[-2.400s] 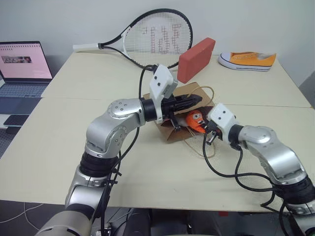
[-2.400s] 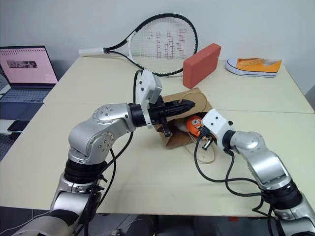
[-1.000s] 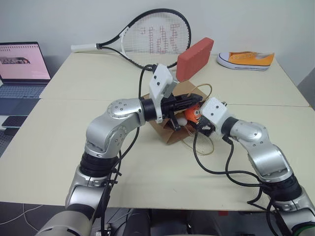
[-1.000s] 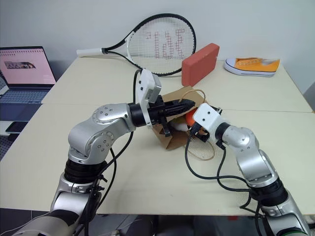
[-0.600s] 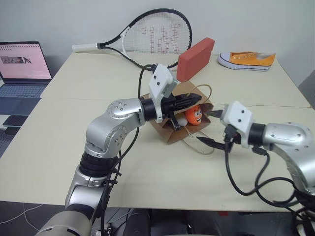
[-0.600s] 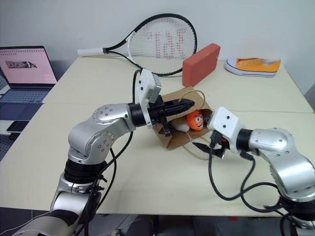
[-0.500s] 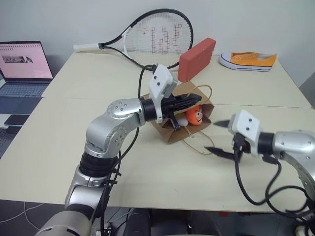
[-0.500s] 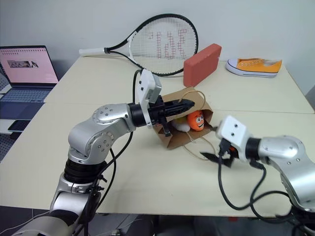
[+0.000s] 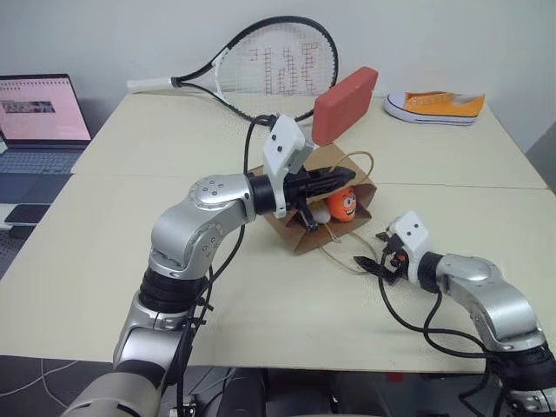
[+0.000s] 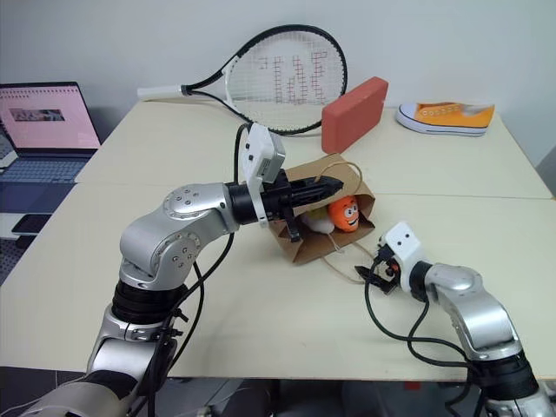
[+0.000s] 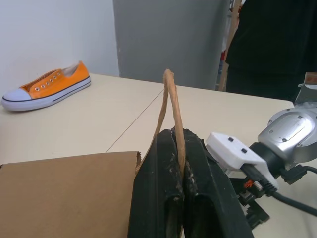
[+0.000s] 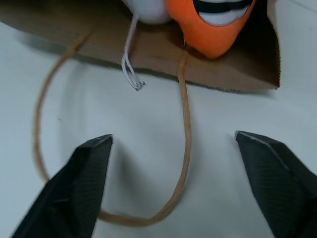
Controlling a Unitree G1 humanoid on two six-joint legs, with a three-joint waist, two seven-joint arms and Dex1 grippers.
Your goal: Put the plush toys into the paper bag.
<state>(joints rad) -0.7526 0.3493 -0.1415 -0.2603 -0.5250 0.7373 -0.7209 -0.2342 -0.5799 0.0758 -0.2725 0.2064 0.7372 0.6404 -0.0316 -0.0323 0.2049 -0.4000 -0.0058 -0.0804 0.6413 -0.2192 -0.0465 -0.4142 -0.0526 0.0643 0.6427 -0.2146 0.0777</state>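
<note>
The orange carrot-shaped plush toy [image 9: 344,203] with its cartoon face is seen lying inside the mouth of the brown paper bag [image 9: 300,234], and the white egg-shaped plush toy [image 10: 318,222] is tucked just beside it, deeper in the opening. The bag is laid on its side near the middle of the cream table [image 9: 113,261], its mouth turned toward the robot's right. Its upper twisted-paper handle [image 11: 171,106] is pinched between the pressed-together fingers of the left gripper [image 9: 334,180], by which the top edge of the bag is held raised. The lower handle [image 12: 184,148] is left lying in a loop on the tabletop in front of the mouth, and a thin white string loop [image 12: 130,69] from the white toy is draped over the bag's lower edge. The right gripper [image 9: 368,254] is held low over the table, at that loop and apart from the bag; its fingers [image 12: 74,193] are spread wide with the end of the loop between them. Behind the bag, a red brick-shaped block [image 9: 345,105] is propped on edge, with a black-and-white tennis racket [image 9: 261,74] lying beside it. An orange-and-white sneaker [image 9: 434,107] is set near the far right edge. An open laptop [image 9: 39,122] is seen on a separate surface at the far left.
</note>
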